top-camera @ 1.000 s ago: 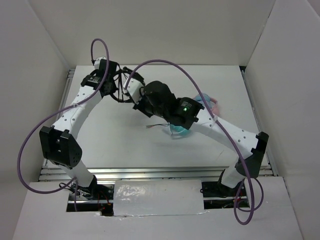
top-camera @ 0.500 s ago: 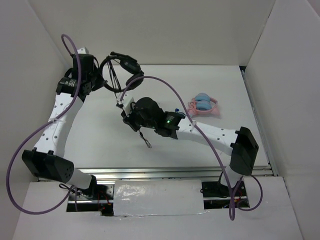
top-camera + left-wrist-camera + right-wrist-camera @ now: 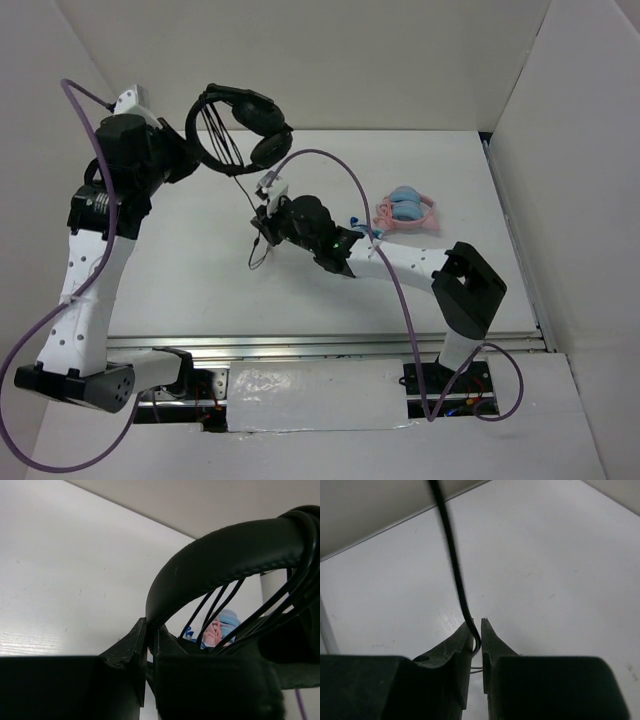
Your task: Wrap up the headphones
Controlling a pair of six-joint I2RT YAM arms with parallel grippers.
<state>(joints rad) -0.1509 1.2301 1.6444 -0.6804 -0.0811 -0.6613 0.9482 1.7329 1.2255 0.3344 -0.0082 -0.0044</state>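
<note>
White table; left end effector clamps headphones; right end effector straddles cable, grip unclear

The left end effector grips the black headphones by the headband, raised well left of the pink-and-blue headphones lying on the surface. Their thin cable runs down to the right end effector, nearer that pink pair.
</note>
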